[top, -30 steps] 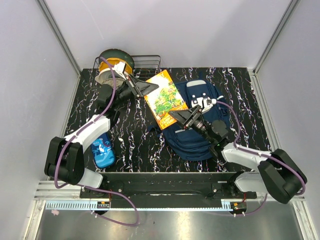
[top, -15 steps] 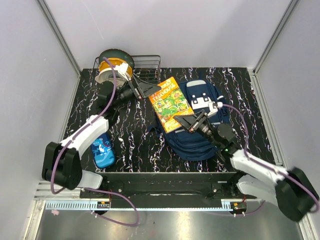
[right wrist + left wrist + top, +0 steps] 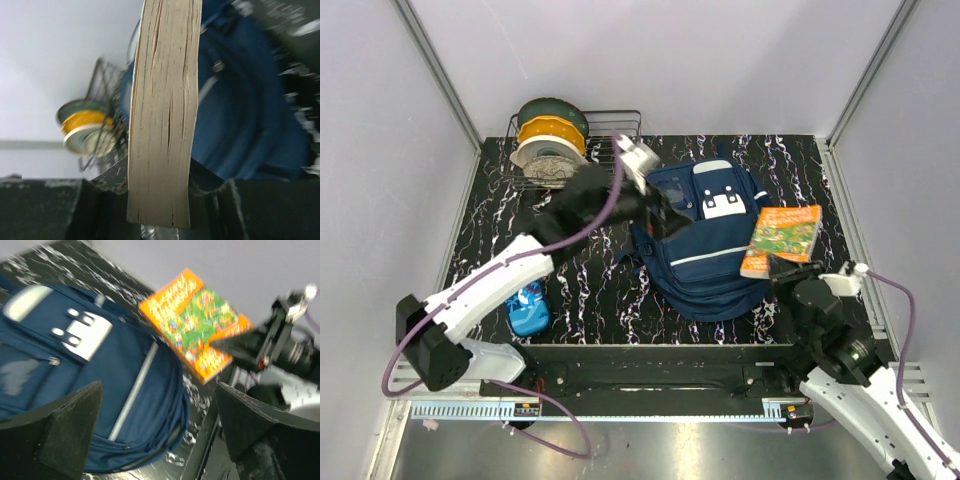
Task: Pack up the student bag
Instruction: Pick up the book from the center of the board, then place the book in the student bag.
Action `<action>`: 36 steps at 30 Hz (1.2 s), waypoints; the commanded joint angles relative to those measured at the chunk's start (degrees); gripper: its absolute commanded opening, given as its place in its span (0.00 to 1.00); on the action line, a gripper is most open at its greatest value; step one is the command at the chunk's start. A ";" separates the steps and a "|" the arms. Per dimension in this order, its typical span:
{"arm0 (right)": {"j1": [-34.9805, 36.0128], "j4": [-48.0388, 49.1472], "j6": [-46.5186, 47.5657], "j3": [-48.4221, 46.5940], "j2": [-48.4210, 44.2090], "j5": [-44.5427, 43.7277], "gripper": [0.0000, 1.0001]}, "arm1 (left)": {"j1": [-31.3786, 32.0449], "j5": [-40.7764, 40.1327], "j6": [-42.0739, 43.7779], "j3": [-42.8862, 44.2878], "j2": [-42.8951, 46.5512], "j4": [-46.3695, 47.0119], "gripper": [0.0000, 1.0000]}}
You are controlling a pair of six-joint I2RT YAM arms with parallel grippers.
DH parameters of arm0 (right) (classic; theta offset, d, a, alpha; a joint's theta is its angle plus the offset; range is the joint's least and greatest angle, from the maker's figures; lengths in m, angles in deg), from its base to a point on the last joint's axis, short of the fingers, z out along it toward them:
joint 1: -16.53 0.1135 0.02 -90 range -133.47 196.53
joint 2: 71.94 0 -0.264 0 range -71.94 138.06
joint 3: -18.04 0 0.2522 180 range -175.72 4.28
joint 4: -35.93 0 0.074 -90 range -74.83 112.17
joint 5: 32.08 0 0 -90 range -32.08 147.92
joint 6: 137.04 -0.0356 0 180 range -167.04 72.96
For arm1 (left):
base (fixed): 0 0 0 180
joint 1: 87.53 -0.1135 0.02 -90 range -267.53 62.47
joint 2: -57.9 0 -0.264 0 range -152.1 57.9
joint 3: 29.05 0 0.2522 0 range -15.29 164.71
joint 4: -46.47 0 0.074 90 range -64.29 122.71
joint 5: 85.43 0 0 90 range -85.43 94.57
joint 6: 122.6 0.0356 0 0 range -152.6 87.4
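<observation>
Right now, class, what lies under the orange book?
The book, shut in the right gripper, hangs over the black marbled table beside the student bag. The patch directly beneath is covered.

Black, white-veined desk (image 3: 585, 275). On it: student bag (image 3: 705, 265) centre-right (flat, front up), blue pencil case (image 3: 527, 305) near the left edge, wire rack (image 3: 615, 125) with plates and bowls back-left.
</observation>
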 commanded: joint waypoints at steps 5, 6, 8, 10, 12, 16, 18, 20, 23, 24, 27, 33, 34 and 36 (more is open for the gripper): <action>-0.04 -30.61 -6.11 -15.73 -4.55 -26.50 0.00 | 14.07 -2.12 15.34 3.05 -8.98 -8.63 0.92; -0.04 -32.65 -6.73 -16.62 -4.64 -27.13 0.00 | 14.60 0.76 15.96 4.19 -12.21 -9.59 0.90; -0.04 -36.25 -7.18 -18.38 -6.30 -28.45 0.00 | 16.53 1.76 17.02 9.01 -15.83 -13.62 0.87; -0.04 -37.94 -7.09 -19.87 -7.71 -28.81 0.00 | 17.59 2.29 19.04 12.10 -20.76 -15.92 0.88; -0.04 -39.70 -6.39 -20.93 -10.17 -29.07 0.00 | 18.91 2.55 19.39 15.18 -24.26 -16.99 0.88; 0.05 -40.40 -4.63 -22.86 -12.82 -28.90 0.00 | 21.54 2.02 18.78 18.26 -29.02 -17.33 0.88; -0.04 -40.49 -4.28 -23.13 -12.29 -28.11 0.00 | 23.13 2.11 17.90 20.11 -31.91 -18.04 0.88; 0.05 -40.58 -4.98 -22.96 -10.63 -26.88 0.00 | 24.35 2.99 16.68 22.48 -33.51 -19.79 0.86; 0.05 -40.49 -5.33 -22.61 -8.51 -25.91 0.00 | 25.68 3.69 14.22 25.03 -35.80 -21.20 0.82; -0.04 -40.32 -5.42 -22.78 -8.16 -25.91 0.00 | 25.94 3.87 13.86 25.21 -36.76 -21.12 0.81; 0.05 -38.48 -3.67 -22.52 -8.24 -25.99 0.00 | 27.00 1.68 12.72 26.18 -38.95 -22.08 0.78; 0.05 -35.48 -0.15 -22.25 -10.27 -25.56 0.00 | 28.23 -4.47 12.71 28.99 -42.83 -26.74 0.68; 0.05 -35.40 0.03 -22.25 -10.70 -25.56 0.00 | 28.58 -5.52 12.71 29.17 -43.09 -27.09 0.67; 0.05 -35.40 -0.06 -22.08 -10.88 -25.29 0.00 | 28.76 -7.46 12.63 29.34 -44.15 -27.09 0.64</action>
